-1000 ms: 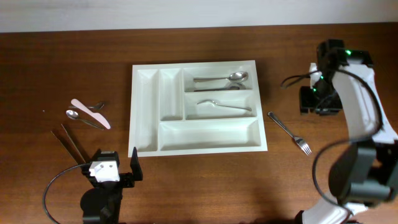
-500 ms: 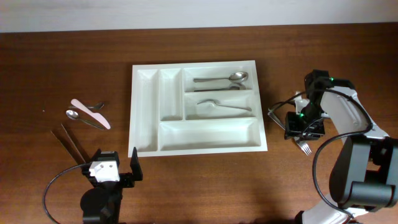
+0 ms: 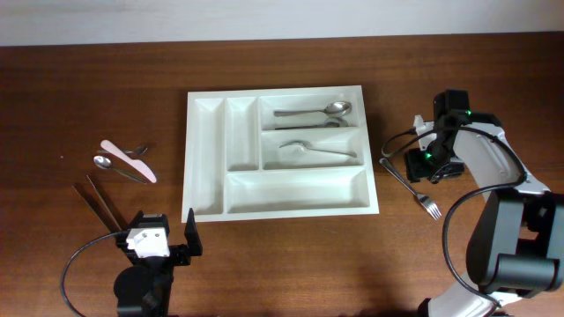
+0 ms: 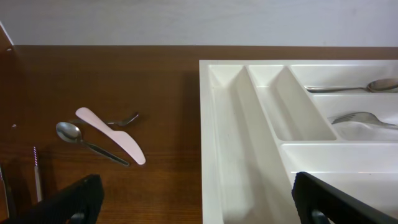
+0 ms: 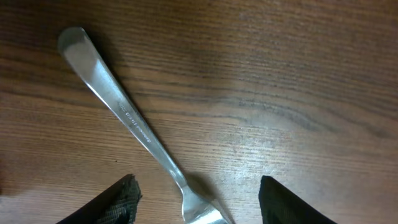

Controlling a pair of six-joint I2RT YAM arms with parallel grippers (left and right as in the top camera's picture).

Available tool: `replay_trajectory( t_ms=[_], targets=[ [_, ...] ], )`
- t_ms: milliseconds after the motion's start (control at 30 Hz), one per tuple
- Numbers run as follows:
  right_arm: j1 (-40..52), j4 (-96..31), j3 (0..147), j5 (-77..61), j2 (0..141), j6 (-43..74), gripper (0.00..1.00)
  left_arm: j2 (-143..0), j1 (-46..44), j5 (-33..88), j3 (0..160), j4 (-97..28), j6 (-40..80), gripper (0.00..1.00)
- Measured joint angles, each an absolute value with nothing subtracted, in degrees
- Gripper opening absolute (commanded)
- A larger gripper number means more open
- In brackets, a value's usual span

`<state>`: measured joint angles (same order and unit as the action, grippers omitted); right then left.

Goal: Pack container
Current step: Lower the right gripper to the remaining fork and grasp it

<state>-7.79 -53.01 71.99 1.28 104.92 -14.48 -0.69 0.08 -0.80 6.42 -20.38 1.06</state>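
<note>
The container (image 3: 188,158), a white cutlery tray, lies mid-table. Its upper long compartment holds a spoon (image 3: 313,111) and the one below holds a fork (image 3: 317,150). Another steel fork (image 3: 432,208) lies on the wood right of the tray. My right gripper (image 3: 414,176) hovers low over it. In the right wrist view that fork (image 5: 130,118) runs diagonally, and the right gripper (image 5: 199,205) is open, its fingers (image 5: 112,202) either side of the fork's neck without touching it. My left gripper (image 3: 163,238) is open near the front edge, left of the tray (image 4: 211,124).
On the left lie a pink knife (image 3: 129,160), a spoon (image 3: 115,166), a small fork (image 3: 137,151) and thin sticks (image 3: 99,201). The left wrist view shows the knife (image 4: 112,134) and spoon (image 4: 87,142) too. Cables loop beside both arms.
The right arm came from the back right down over the loose fork and its jaws widened. Fork, tray and left arm have not moved.
</note>
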Motion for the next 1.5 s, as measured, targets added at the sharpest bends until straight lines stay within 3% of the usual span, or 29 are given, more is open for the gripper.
replay_trajectory(
  t_ms=[233, 600, 733, 800, 1500],
  targets=[
    [-7.8, -53.0, 68.5, 1.5, 106.4, -18.8, 0.58, -0.7, 0.1, -0.8, 6.4, -20.4, 1.1, 0.99],
    [-7.8, -53.2, 62.6, 2.0, 106.6, -16.3, 0.51, -0.7, 0.1, -0.8, 6.4, -20.4, 1.1, 0.99],
    [-7.8, -53.0, 62.5, 2.0, 106.5, -15.3, 0.24, -0.7, 0.1, -0.8, 6.4, -20.4, 1.1, 0.99],
    [-7.8, -52.7, 62.3, 1.9, 106.4, -14.6, 0.04, -0.7, 0.1, -0.8, 6.4, -20.4, 1.1, 0.99],
    [-7.8, -43.0, 62.0, 2.5, 105.7, -9.2, 0.04, -0.7, 0.1, -0.8, 6.4, -20.4, 1.1, 0.99]
  ],
)
